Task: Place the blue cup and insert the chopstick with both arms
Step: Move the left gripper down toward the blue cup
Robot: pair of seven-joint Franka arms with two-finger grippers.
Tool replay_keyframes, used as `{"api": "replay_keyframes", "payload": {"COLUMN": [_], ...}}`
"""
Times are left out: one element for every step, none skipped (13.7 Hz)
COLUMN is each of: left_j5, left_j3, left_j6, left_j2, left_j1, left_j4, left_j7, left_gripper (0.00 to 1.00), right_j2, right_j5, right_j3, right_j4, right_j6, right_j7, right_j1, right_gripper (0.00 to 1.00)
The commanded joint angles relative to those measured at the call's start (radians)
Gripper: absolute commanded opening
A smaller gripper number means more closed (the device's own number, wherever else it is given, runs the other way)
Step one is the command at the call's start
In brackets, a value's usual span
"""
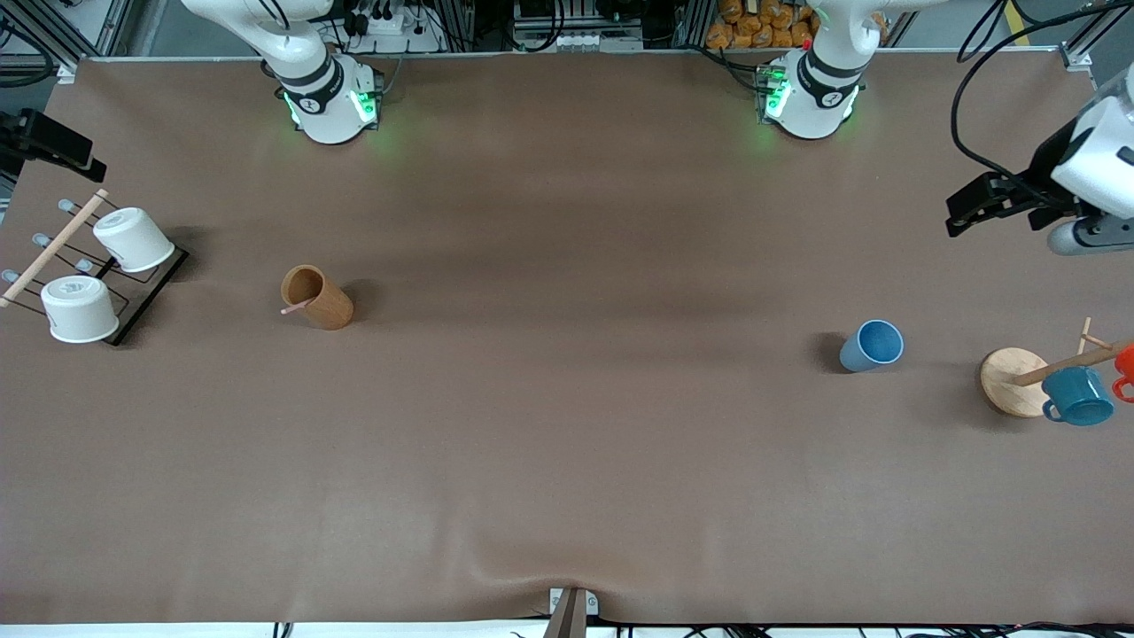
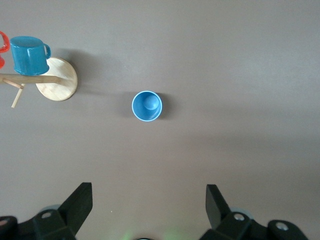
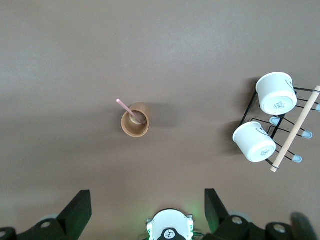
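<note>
Upright, the blue cup (image 1: 872, 346) (image 2: 147, 106) stood on the table toward the left arm's end, beside a wooden mug tree (image 1: 1014, 381) carrying a teal mug (image 1: 1077, 395). Toward the right arm's end, the chopstick (image 1: 295, 308) (image 3: 128, 110) leaned in a brown wooden cup (image 1: 317, 297), near a rack with two white cups (image 1: 133, 238). Left gripper (image 2: 149, 202) hung high over the blue cup, jaws spread and empty; right gripper (image 3: 147, 207) hung over the wooden cup, jaws spread and empty too.
</note>
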Motion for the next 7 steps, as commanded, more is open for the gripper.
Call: {"api": "replay_keyframes", "payload": {"left_j5": [0.0, -0.002, 0.001, 0.003, 0.001, -0.009, -0.008], "left_j3": [0.016, 0.016, 0.016, 0.016, 0.016, 0.015, 0.016], "left_j6": [-0.011, -0.013, -0.013, -0.013, -0.014, -0.011, 0.012], "left_j2": [-0.019, -0.018, -0.012, -0.004, 0.01, 0.024, 0.039], "left_j1": [-0.007, -0.003, 0.004, 0.004, 0.002, 0.002, 0.004], "left_j4": [-0.004, -0.004, -0.001, 0.001, -0.007, -0.025, -0.04], "left_j7": [0.014, 0.014, 0.015, 0.02, 0.034, 0.032, 0.028], "left_gripper": [1.0, 1.0, 1.0, 1.0, 1.0, 1.0, 1.0], "right_j2": [0.008, 0.008, 0.008, 0.008, 0.009, 0.009, 0.009], "right_j5": [0.008, 0.008, 0.008, 0.008, 0.008, 0.008, 0.01], "right_j3": [0.013, 0.013, 0.013, 0.013, 0.013, 0.013, 0.015], "right_j4": [0.024, 0.024, 0.024, 0.024, 0.024, 0.024, 0.024], "right_j6": [-0.01, -0.01, -0.01, -0.009, -0.01, -0.009, -0.009], "right_j7": [0.011, 0.011, 0.011, 0.011, 0.011, 0.011, 0.011], "right_j1": [-0.017, -0.017, -0.017, -0.017, -0.017, -0.017, -0.017], "right_gripper": [1.0, 1.0, 1.0, 1.0, 1.0, 1.0, 1.0]}}
